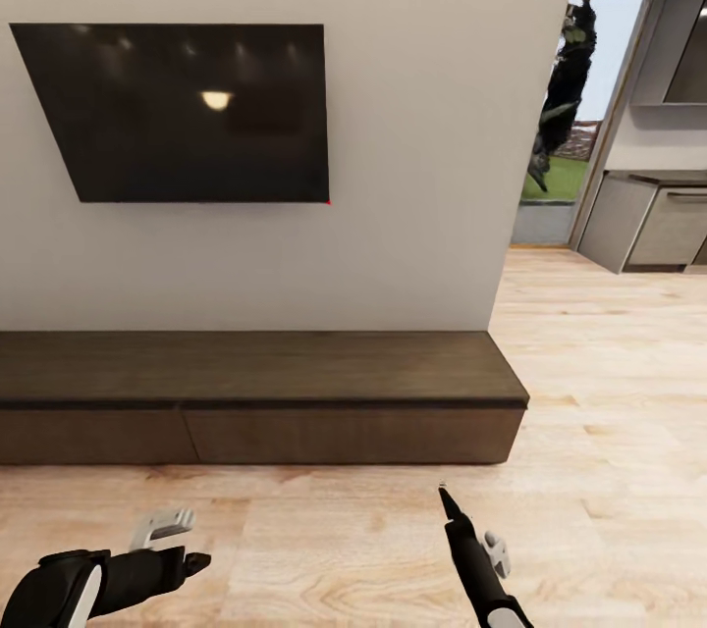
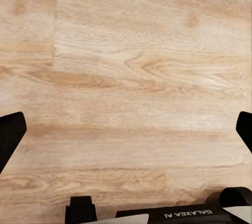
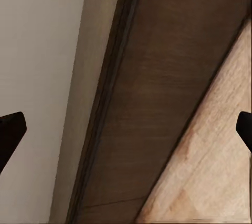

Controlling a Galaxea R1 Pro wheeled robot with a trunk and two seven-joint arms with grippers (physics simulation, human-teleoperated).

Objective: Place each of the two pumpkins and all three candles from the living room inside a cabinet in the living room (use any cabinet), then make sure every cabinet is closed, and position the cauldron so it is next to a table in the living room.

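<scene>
The long, low dark-brown cabinet (image 1: 295,432) runs along the wall in front of me, its handle-less drawer fronts flush and shut. In the right wrist view the cabinet (image 3: 173,103) fills the middle, between wall and floor. My left gripper (image 1: 182,545) hovers low over the wooden floor in front of the cabinet, and in its own view the left gripper (image 2: 126,129) is open with nothing in it. My right gripper (image 1: 471,525) points towards the cabinet's right part; the right gripper (image 3: 126,129) is open and empty too. Pumpkins, candles, cauldron and table are out of view.
A dark flat television (image 1: 187,113) hangs on the beige wall above the cabinet. To the right, the wall ends at a passage with a glass door (image 1: 570,118) and grey kitchen units (image 1: 648,221). Light wooden floor (image 2: 131,66) spreads around me.
</scene>
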